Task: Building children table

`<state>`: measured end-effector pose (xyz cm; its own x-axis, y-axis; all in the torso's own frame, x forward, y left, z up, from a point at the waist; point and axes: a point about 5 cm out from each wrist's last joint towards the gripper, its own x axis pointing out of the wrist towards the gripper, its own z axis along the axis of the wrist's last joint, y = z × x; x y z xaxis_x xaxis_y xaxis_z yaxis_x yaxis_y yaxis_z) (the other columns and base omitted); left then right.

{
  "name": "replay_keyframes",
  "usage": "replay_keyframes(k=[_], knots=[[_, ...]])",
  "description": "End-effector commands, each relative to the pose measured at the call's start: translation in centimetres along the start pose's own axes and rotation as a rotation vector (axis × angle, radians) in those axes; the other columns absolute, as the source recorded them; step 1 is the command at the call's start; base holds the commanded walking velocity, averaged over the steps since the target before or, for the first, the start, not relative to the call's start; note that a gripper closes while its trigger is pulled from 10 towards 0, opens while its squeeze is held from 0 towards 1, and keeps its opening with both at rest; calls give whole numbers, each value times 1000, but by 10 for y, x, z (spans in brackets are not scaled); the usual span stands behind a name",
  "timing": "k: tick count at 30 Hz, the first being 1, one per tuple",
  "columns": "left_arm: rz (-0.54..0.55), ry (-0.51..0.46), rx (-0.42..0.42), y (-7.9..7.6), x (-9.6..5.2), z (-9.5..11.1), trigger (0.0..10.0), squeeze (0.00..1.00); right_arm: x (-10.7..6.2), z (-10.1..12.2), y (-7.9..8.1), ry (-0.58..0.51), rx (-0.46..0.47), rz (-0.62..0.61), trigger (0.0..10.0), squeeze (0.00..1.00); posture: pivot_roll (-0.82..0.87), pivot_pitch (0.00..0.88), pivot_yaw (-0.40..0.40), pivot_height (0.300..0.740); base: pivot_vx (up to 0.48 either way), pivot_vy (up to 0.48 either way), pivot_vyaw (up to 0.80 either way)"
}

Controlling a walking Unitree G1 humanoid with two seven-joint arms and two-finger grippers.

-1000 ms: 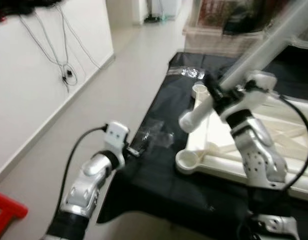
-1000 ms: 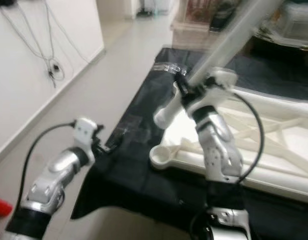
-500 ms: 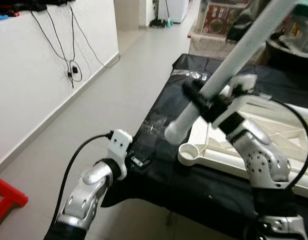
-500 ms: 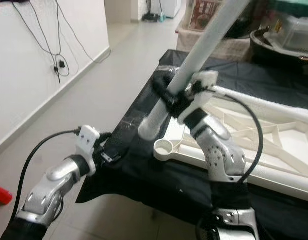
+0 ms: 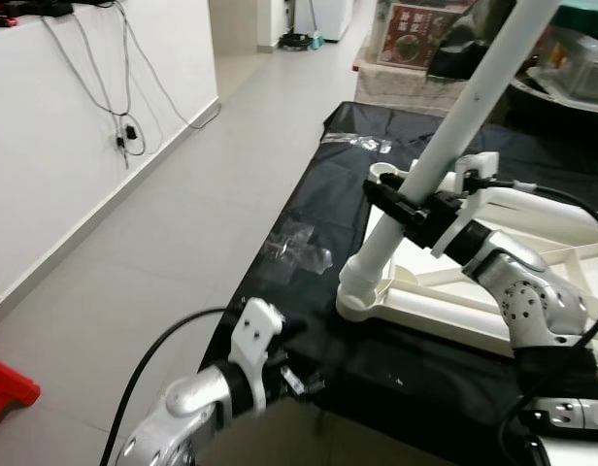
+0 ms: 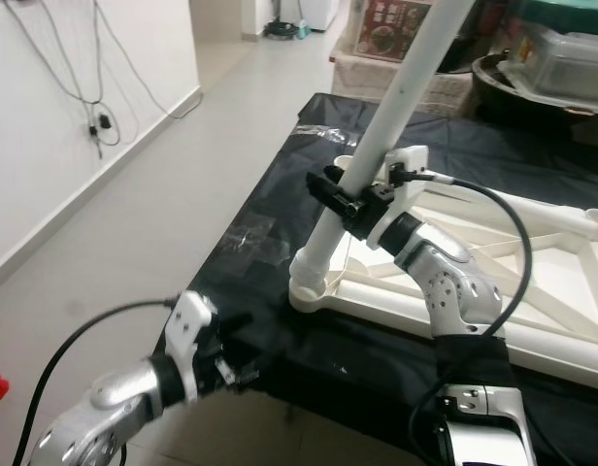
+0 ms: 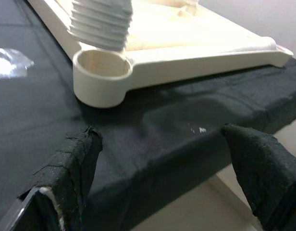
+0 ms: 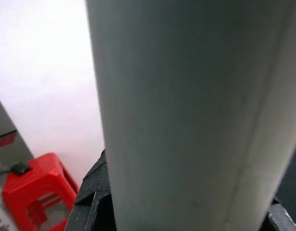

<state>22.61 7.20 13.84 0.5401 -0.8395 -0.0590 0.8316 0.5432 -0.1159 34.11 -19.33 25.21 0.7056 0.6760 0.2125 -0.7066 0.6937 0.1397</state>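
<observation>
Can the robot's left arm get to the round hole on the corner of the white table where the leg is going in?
Probably yes. The left gripper hangs open at the edge of the black cloth, facing the corner socket with only bare cloth between. But the table leg, held by the right gripper, already sits over it.

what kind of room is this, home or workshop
Probably a home, a hallway or living space used for assembly: pale tiled floor, plain white wall with dangling black cables, and a low surface draped in black cloth carrying the upturned cream plastic tabletop.
</observation>
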Motion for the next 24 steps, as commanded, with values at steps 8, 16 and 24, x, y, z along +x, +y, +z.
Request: replay_keyframes(k=[8, 16, 24], knots=[[-15, 29, -20, -7, -9, 1, 10000, 0, -6, -2, 8, 35, -5, 150, 10000, 0, 114, 249, -57, 740, 0, 0, 0], [-16, 59, -31, -10, -16, 3, 10000, 0, -17, -12, 13, 79, 58, 281, 10000, 0, 122, 264, -48, 740, 0, 0, 0], [-10, 68, -31, -9, -17, 4, 10000, 0, -20, -27, 8, 161, 4, 246, 10000, 0, 126, 260, -46, 740, 0, 0, 0]])
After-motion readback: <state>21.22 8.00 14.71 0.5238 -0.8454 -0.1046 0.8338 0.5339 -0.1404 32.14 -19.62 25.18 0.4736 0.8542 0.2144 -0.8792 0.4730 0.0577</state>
